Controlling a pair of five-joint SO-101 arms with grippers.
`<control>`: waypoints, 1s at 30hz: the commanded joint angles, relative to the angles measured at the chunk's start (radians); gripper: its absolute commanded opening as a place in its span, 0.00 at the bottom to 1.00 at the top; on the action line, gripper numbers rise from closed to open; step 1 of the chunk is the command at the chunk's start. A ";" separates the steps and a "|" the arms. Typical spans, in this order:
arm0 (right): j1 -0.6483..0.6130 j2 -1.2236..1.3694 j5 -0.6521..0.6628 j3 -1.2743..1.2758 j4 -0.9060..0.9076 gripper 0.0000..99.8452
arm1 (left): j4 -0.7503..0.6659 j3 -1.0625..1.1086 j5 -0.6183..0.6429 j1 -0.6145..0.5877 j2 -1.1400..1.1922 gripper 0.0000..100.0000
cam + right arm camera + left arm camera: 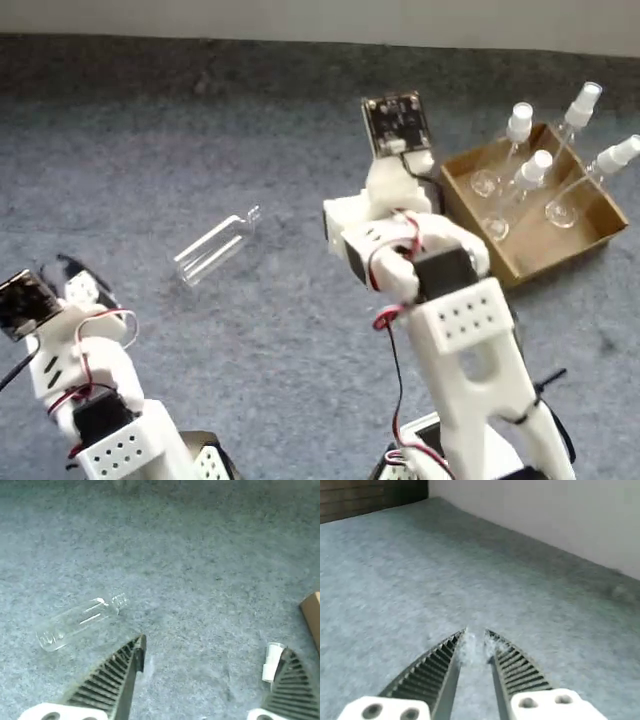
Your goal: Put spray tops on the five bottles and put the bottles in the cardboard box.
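5th bottle [215,248] is uncapped: clear, lying on its side on the grey surface, threaded neck open and pointing roughly twd the cardboard box [580,245], well apart from it. Box is open-topped, at the right side of the surface, w/ 4 capped bottles [518,195] in it: clear, bases down, white spray heads on. Last spray top [272,662]: white, small, just beside one finger of my right hand [212,647], which is spread wide. Can't tell if it's touching. It's well apart from the 5th bottle.
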 commanded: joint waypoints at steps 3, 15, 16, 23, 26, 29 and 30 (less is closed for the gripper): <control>-0.054 0.165 -0.081 -0.188 -0.028 0.36 | 0.204 0.019 -0.014 -0.189 -0.010 0.03; -0.222 0.555 -0.552 -0.472 -0.028 0.36 | 0.222 0.019 -0.015 -0.206 -0.010 0.03; -0.237 0.590 -0.588 -0.501 -0.028 0.36 | 0.222 0.019 -0.015 -0.206 -0.010 0.03; -0.288 0.809 -0.761 -0.783 0.102 0.36 | 0.224 0.019 -0.014 -0.196 -0.010 0.03; -0.280 0.908 -0.815 -0.934 0.151 0.36 | 0.224 0.019 -0.014 -0.134 -0.010 0.03; -0.285 1.007 -0.881 -1.050 0.163 0.36 | 0.226 0.021 -0.014 -0.096 -0.010 0.03; -0.285 1.038 -0.898 -1.081 0.163 0.36 | 0.229 0.021 -0.015 -0.094 -0.010 0.03</control>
